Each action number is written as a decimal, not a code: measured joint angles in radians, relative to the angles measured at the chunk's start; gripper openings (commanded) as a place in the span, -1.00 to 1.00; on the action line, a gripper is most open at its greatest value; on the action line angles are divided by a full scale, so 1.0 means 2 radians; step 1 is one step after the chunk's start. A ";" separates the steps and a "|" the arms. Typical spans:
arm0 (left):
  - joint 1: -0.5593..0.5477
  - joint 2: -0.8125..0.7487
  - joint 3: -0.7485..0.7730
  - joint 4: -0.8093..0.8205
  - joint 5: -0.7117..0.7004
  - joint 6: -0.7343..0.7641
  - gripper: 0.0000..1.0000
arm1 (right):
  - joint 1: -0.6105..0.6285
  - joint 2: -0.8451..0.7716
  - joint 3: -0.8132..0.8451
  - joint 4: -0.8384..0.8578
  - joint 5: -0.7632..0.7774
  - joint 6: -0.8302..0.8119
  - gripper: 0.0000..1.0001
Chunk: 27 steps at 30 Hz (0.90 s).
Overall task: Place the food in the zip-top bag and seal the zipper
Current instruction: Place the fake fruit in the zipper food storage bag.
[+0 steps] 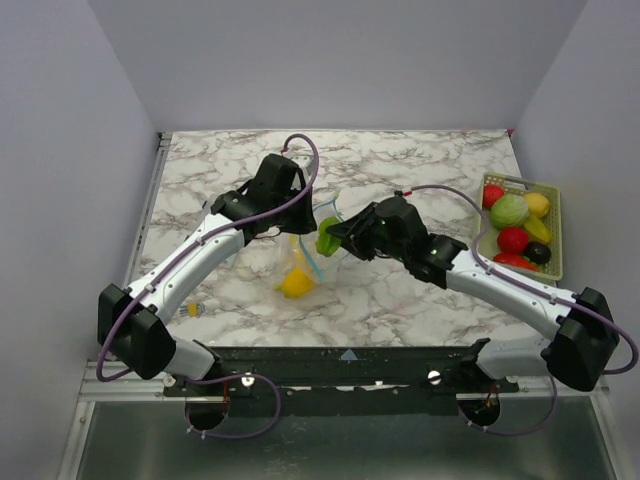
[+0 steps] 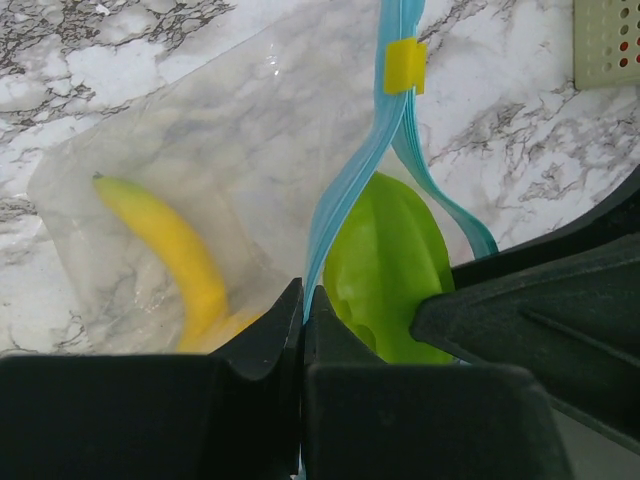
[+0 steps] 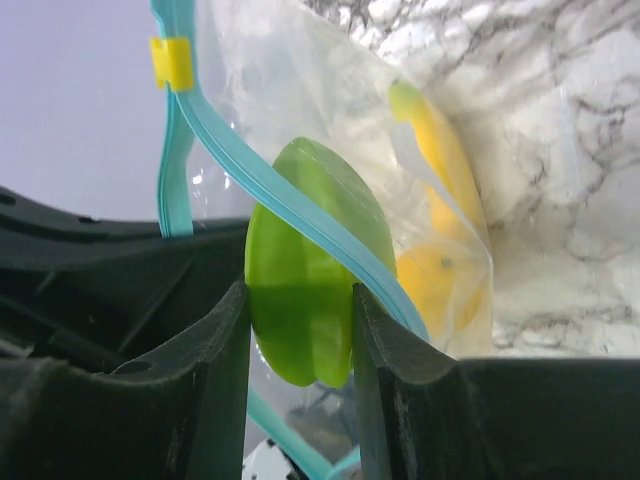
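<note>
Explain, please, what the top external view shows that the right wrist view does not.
Only the top external view shows the mesh basket of remaining food at the table's right edge, plus the left arm and right arm in full. Only the right wrist view shows the yellow slider on the zipper, whose strip crosses the green food. Both show the right claw gripping that green food at the zip-top bag's mouth, with yellow food inside.

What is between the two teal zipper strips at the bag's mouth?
The green toy food, pinched in the right gripper, sits between the zipper strips, partway into the zip-top bag; the left wrist view shows it best.
</note>
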 measured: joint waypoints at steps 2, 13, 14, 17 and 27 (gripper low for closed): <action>0.000 -0.003 -0.002 0.001 0.000 0.000 -1.00 | 0.008 0.020 0.021 -0.003 0.027 -0.012 -0.82; 0.003 -0.021 -0.015 0.000 -0.025 0.006 -1.00 | 0.051 0.103 0.099 -0.017 0.121 -0.090 -0.59; 0.004 -0.024 -0.017 0.000 -0.028 0.007 -1.00 | 0.054 0.106 0.104 -0.017 0.126 -0.096 -0.58; 0.005 -0.032 -0.023 0.000 -0.038 0.008 -1.00 | 0.061 0.114 0.112 -0.016 0.136 -0.111 -0.56; 0.002 -0.052 -0.028 -0.010 -0.052 0.013 -1.00 | 0.084 0.091 0.080 0.008 0.159 -0.132 -0.59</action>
